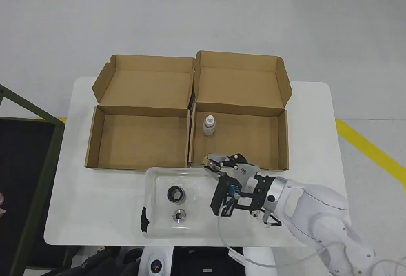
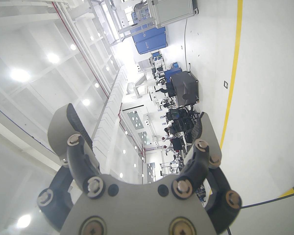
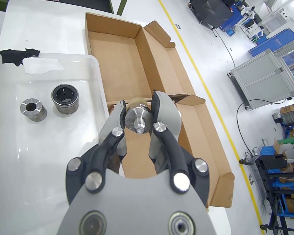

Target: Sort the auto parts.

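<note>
My right gripper point(image 3: 138, 116) is shut on a silver cylindrical part with a short shaft point(image 3: 138, 122). In the top view this gripper point(image 1: 217, 163) hangs over the near edge of the right cardboard box point(image 1: 282, 141), beside the clear plastic tray point(image 1: 158, 178). Two parts lie in the tray: a black-lined bearing point(image 1: 176, 194) point(image 3: 64, 99) and a steel bushing point(image 1: 180, 215) point(image 3: 33, 110). A small white bottle-shaped part point(image 1: 209, 125) stands in the right box. The left box point(image 1: 100, 141) holds nothing. My left gripper point(image 2: 137, 125) is open, aimed off at the room with nothing between its fingers.
Both boxes have their lids folded back toward the far side of the white table point(image 1: 309, 103). Black tape point(image 3: 17, 55) marks a tray corner. A green cart point(image 1: 9, 179) stands left of the table, and a yellow floor line point(image 1: 378, 155) runs at the right.
</note>
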`<action>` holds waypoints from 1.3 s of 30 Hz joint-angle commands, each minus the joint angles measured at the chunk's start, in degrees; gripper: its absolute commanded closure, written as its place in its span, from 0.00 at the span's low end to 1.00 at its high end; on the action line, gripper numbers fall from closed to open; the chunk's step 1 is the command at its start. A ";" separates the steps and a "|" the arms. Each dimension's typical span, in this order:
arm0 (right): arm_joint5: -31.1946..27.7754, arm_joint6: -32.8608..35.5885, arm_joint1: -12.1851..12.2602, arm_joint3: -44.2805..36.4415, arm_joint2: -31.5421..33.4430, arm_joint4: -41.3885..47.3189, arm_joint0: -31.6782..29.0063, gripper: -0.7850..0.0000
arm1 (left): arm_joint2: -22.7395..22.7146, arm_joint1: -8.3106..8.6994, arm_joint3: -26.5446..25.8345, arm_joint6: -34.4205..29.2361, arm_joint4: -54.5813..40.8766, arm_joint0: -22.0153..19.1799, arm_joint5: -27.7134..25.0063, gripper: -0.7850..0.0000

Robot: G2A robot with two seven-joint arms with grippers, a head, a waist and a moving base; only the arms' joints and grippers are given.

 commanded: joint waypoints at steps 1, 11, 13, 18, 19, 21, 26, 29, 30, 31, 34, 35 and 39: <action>0.78 -0.90 0.00 0.02 0.32 -0.56 -0.22 1.00 | 0.00 0.00 0.00 0.00 0.00 0.00 0.00 0.00; 3.52 -3.67 -0.33 3.41 1.17 0.03 0.82 1.00 | 0.00 0.00 0.00 0.00 0.00 0.00 0.00 0.00; 3.35 -3.09 -0.45 4.74 1.20 1.05 1.58 1.00 | 0.00 0.00 0.00 0.00 0.00 0.00 0.00 0.00; 2.14 -0.98 -0.82 8.35 1.14 4.30 4.74 1.00 | 0.00 0.00 0.00 0.00 0.00 0.00 0.00 0.00; 2.03 -0.77 -0.89 9.22 1.06 4.54 5.48 1.00 | 0.00 0.00 0.00 0.00 0.00 0.00 0.00 0.00; 1.74 -0.40 -1.08 11.11 0.73 5.41 6.86 1.00 | 0.00 0.00 0.00 0.00 0.00 0.00 0.00 0.00; -0.07 2.25 -1.55 15.97 -0.31 8.09 10.81 1.00 | 0.00 0.00 0.00 0.00 0.00 0.00 0.00 0.00; -1.16 4.84 -1.87 18.65 -0.92 10.65 13.21 1.00 | 0.00 0.00 0.00 0.00 0.00 0.00 0.00 0.00; -1.48 5.69 -1.96 19.41 -1.06 11.44 14.05 1.00 | 0.00 0.00 0.00 0.00 0.00 0.00 0.00 0.00; -1.75 6.63 -2.06 20.31 -1.23 12.30 14.76 1.00 | 0.00 0.00 0.00 0.00 0.00 0.00 0.00 0.00; -2.87 9.40 -2.32 22.90 -1.75 15.11 16.86 1.00 | 0.00 0.00 0.00 0.00 0.00 0.00 0.00 0.00; -3.56 10.37 -2.40 23.84 -2.03 16.16 17.51 1.00 | 0.00 0.00 0.00 0.00 0.00 0.00 0.00 0.00; -4.70 13.49 -2.75 27.36 -2.91 19.51 20.22 1.00 | 0.00 0.00 0.00 0.00 0.00 0.00 0.00 0.00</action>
